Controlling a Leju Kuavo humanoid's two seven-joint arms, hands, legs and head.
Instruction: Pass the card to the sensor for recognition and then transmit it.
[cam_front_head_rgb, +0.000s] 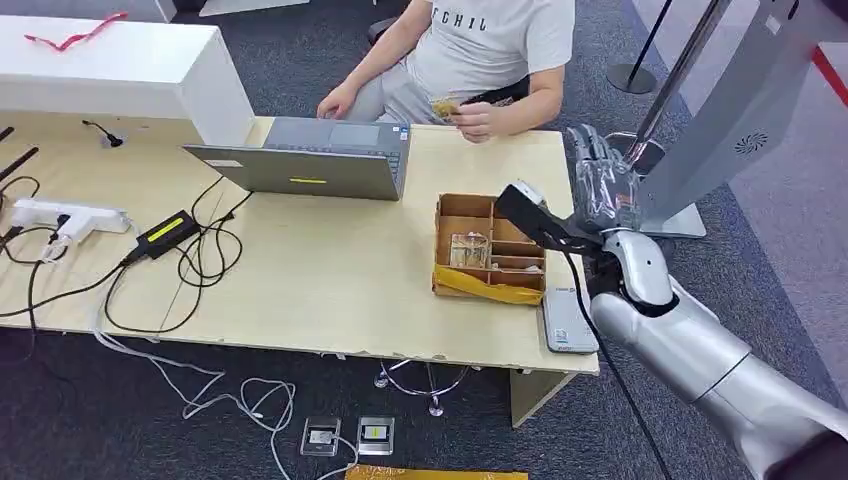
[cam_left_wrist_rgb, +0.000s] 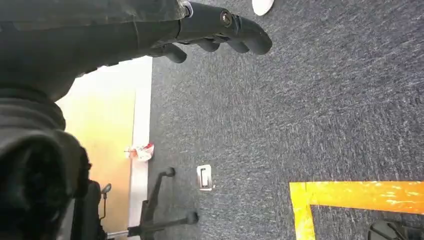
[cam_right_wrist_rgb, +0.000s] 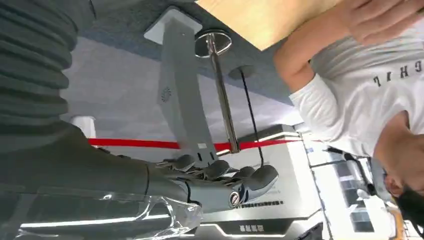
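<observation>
A person seated across the table pinches a small yellowish card (cam_front_head_rgb: 445, 106) in one hand, just past the table's far edge. My right hand (cam_front_head_rgb: 603, 186) is raised upright beside the table's right end, fingers (cam_right_wrist_rgb: 226, 186) stretched out and apart, with nothing in them; it is well short of the card. A flat grey sensor pad (cam_front_head_rgb: 567, 322) lies at the table's near right corner, under my right forearm. My left hand (cam_left_wrist_rgb: 220, 31) hangs over the dark carpet, fingers loosely bent and empty.
A cardboard box with compartments (cam_front_head_rgb: 490, 250) stands left of my right hand. An open grey laptop (cam_front_head_rgb: 315, 160) sits mid-table, cables and a power strip (cam_front_head_rgb: 60, 218) at the left. A grey kiosk stand (cam_front_head_rgb: 735, 120) and stanchion pole rise close on the right.
</observation>
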